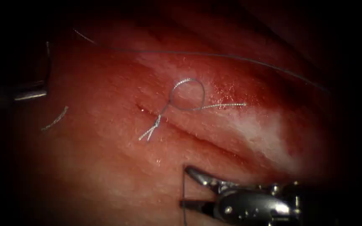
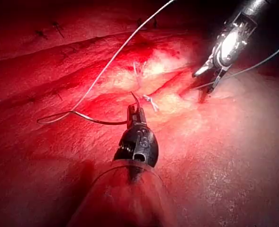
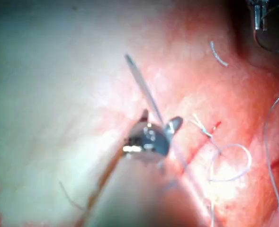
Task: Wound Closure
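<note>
The cut [image 1: 197,140] runs slantwise across the tissue [image 1: 105,167]. At its upper end sits a knotted stitch with a loose thread loop [image 1: 187,94] and two short tails [image 1: 149,134]. Far to the left of the cut, my left tool [image 1: 45,90] is shut on the curved needle [image 1: 48,62] near one end; the needle stands free of the tissue. The same tool [image 2: 136,112] and needle [image 2: 106,122] appear in the left wrist view. My right tool [image 1: 185,186] is at the cut's lower end, jaws open, with a strand of thread [image 1: 184,196] running across the gap [image 3: 160,118].
A long thread [image 1: 231,56] arcs over the tissue beyond the stitch toward the right. A short cut end of thread [image 1: 55,119] lies on the tissue left of the cut. Red fluid [image 1: 231,90] wets the tissue around the loop.
</note>
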Robot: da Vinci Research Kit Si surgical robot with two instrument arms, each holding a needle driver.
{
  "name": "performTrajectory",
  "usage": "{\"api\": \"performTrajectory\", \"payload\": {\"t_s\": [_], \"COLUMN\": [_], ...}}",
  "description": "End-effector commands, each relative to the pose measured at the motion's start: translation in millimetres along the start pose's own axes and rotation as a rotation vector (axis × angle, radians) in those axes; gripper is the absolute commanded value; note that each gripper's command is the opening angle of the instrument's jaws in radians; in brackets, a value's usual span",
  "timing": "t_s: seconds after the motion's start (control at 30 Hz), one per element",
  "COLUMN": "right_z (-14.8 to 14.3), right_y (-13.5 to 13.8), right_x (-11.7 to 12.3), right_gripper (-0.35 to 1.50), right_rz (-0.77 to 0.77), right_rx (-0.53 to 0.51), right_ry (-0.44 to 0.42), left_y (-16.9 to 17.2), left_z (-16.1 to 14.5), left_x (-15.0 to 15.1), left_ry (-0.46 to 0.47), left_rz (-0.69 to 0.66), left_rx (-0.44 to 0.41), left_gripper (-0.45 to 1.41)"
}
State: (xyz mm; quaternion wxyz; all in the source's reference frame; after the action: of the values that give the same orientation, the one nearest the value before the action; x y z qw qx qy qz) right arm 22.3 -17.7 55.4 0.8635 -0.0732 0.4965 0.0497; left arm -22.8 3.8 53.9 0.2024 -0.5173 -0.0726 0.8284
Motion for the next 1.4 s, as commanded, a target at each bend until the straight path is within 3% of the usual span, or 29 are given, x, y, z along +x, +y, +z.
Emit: {"api": "performTrajectory", "payload": {"t_s": [0.03, 0.2, 0.23, 0.27, 0.3, 0.33, 0.5, 0.83, 1.03, 1.13, 1.4], "right_z": [1.6, 3.4, 3.9, 3.9, 3.9, 3.7, 1.9, -2.3, -5.4, -6.3, -7.9], "right_y": [-0.3, -0.4, -0.5, -0.5, -0.8, -0.9, -1.4, -6.2, -10.2, -11.4, -12.8], "right_x": [-1.1, -3.3, -4.2, -4.2, -4.9, -5.1, -4.5, 4.2, 12.0, 14.2, 17.0], "right_gripper": [1.15, 1.08, 0.83, 0.83, 0.15, -0.33, -0.35, -0.35, -0.35, -0.35, -0.35], "right_rz": [0.002, -0.002, 0.003, 0.003, -0.005, -0.007, -0.002, 0.031, 0.036, 0.034, 0.032], "right_rx": [0.002, 0.002, -0.001, -0.001, 0.001, 0.002, 0.059, 0.106, 0.159, 0.179, 0.214], "right_ry": [-0.003, -0.019, -0.023, -0.023, -0.024, -0.023, -0.011, 0.116, 0.167, 0.183, 0.215], "left_y": [0.4, 0.4, 0.4, 0.4, 0.4, 0.4, 0.4, 0.4, 0.5, 0.5, 0.5], "left_z": [0.6, 0.7, 0.7, 0.7, 0.7, 0.7, 0.7, 0.7, 0.7, 0.7, 0.6], "left_x": [-0.5, -0.6, -0.7, -0.7, -0.7, -0.7, -0.7, -0.8, -0.8, -0.8, -0.8], "left_ry": [-0.001, -0.003, -0.003, -0.003, -0.003, -0.003, -0.006, -0.006, -0.006, -0.006, -0.008], "left_rz": [-0.001, 0.0, 0.0, 0.0, 0.0, 0.0, 0.001, 0.001, 0.001, 0.001, 0.002], "left_rx": [-0.002, -0.003, -0.002, -0.002, -0.002, -0.002, -0.004, -0.004, -0.004, -0.003, -0.006], "left_gripper": [-0.45, -0.45, -0.45, -0.45, -0.45, -0.45, -0.45, -0.45, -0.45, -0.45, -0.45]}}
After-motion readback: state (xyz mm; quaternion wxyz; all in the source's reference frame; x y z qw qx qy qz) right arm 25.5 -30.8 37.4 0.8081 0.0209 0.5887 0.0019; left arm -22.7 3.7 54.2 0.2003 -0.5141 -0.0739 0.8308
